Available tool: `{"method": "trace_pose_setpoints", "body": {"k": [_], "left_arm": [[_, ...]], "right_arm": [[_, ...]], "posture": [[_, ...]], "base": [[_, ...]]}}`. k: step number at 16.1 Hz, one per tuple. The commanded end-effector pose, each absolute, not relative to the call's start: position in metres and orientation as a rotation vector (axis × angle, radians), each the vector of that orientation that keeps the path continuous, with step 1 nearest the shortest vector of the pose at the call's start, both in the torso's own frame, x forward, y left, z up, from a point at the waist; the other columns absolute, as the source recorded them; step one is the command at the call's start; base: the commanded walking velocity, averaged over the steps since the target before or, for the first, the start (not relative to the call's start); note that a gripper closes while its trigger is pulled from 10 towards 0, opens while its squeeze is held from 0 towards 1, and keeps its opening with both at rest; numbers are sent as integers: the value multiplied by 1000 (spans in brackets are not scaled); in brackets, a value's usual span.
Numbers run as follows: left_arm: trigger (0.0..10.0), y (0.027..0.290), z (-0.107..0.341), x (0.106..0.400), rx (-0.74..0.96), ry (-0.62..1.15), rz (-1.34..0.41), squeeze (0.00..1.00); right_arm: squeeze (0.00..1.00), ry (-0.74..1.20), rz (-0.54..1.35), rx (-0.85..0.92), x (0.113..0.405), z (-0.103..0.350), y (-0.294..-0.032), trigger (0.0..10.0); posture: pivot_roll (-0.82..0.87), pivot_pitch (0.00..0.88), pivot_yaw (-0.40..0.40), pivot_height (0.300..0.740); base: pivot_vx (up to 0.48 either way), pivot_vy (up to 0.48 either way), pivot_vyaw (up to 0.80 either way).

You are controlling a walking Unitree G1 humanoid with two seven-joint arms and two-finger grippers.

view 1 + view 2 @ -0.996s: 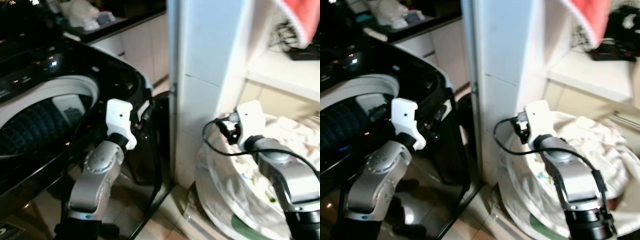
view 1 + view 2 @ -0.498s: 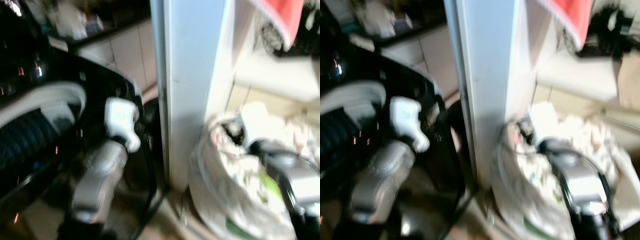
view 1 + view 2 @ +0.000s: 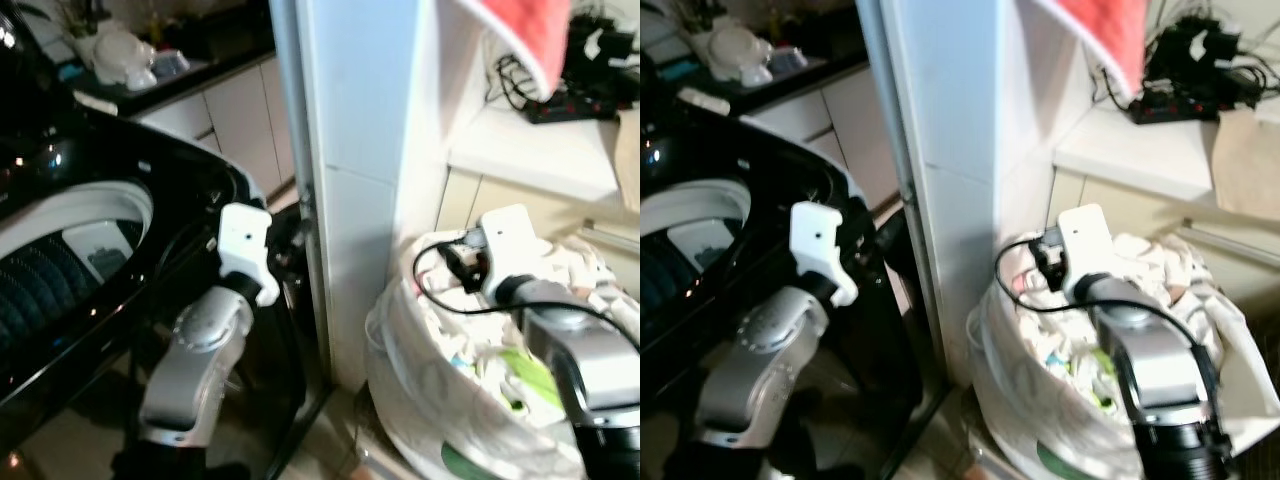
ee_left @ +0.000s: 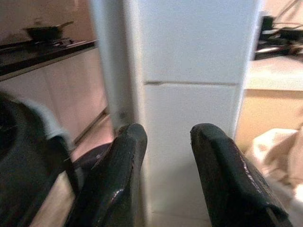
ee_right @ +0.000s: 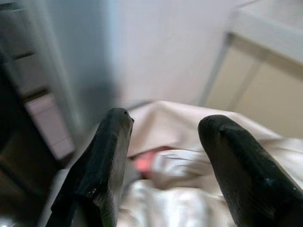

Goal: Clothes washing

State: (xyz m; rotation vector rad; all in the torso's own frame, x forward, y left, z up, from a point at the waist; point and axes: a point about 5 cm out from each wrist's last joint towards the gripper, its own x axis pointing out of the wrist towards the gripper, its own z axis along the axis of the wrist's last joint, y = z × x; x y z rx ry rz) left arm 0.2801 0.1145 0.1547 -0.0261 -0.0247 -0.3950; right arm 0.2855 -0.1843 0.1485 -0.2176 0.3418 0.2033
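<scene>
While a black top-loading washing machine [image 3: 90, 250] is standing open at the robot's left, a white pillar [image 3: 360, 150] is separating it from a white bag of laundry [image 3: 1100, 360] on the floor at the right. Reaching out over that heap, the right gripper [image 5: 163, 161] is spreading its 2 fingers wide, apparently readying a grab. Idling before the pillar, the left gripper [image 4: 165, 161] is gaping empty.

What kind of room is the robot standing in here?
Probably a home laundry corner beside a kitchen: an open top-loading washing machine, a basket heaped with clothes, and kitchen cabinets under a dark counter behind.
</scene>
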Motion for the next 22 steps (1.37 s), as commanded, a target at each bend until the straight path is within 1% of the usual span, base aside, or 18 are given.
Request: {"method": "trace_pose_setpoints", "body": {"k": [1, 4, 5, 6, 7, 8, 9, 11, 13, 14, 16, 17, 21, 22], "left_arm": [[10000, 121, 155, 280, -12, -18, -379, 0], [10000, 119, 154, 279, -21, -10, -392, 0], [10000, 117, 155, 279, -31, -9, -406, 0], [10000, 112, 159, 277, -29, -39, -459, 0], [10000, 111, 161, 276, -33, -47, -481, 0], [10000, 107, 164, 273, -27, -63, -534, 0], [10000, 107, 164, 273, -27, -63, -534, 0], [10000, 102, 166, 267, -28, -65, -620, 0], [10000, 100, 167, 264, -41, -64, -665, 0], [10000, 91, 168, 253, -61, -49, -815, 0], [10000, 81, 168, 239, -54, -32, -973, 0], [10000, 80, 168, 237, -48, -33, -993, 0], [10000, 80, 169, 237, -51, -24, -1010, 0], [10000, 80, 170, 237, -49, -18, -1021, 0]], "right_arm": [[0, 331, 218, -226, 287, 152, -179, 10000], [0, 341, 199, -244, 288, 153, -183, 10000], [235, 346, 166, -273, 292, 156, -192, 10000], [1000, 372, 119, -298, 297, 160, -207, 10000], [1000, 387, 98, -304, 299, 160, -213, 10000], [1000, 446, 35, -335, 300, 157, -231, 10000], [1000, 446, 35, -335, 300, 157, -231, 10000], [1000, 519, -37, -347, 296, 154, -252, 10000], [1000, 560, -66, -346, 294, 149, -261, 10000], [1000, 641, -122, -347, 293, 134, -281, 10000], [1000, 725, -187, -360, 291, 114, -301, 10000], [1000, 757, -220, -349, 290, 103, -309, 10000], [1000, 724, -221, -274, 296, 79, -316, 10000], [867, 722, -228, -264, 297, 73, -318, 10000]], "posture": [[-103, 4, 81, 740], [-102, 4, 83, 740], [-102, 4, 83, 740], [-105, 2, 80, 740], [-105, 1, 79, 740], [-102, 0, 76, 740], [-102, 0, 76, 740], [-104, 0, 78, 740], [-109, 0, 84, 740], [-110, 0, 88, 740], [-105, 0, 88, 740], [-101, 0, 88, 740], [-85, 0, 100, 740], [-80, 0, 100, 740]], "base": [[0, 0, 0], [0, 0, 0], [0, 0, 0], [0, 0, 0], [0, 0, 0], [0, 0, 0], [0, 0, 0], [0, 0, 0], [0, 0, 0], [0, 0, 0], [0, 0, 0], [0, 0, 0], [0, 0, 0], [0, 0, 0]]}}
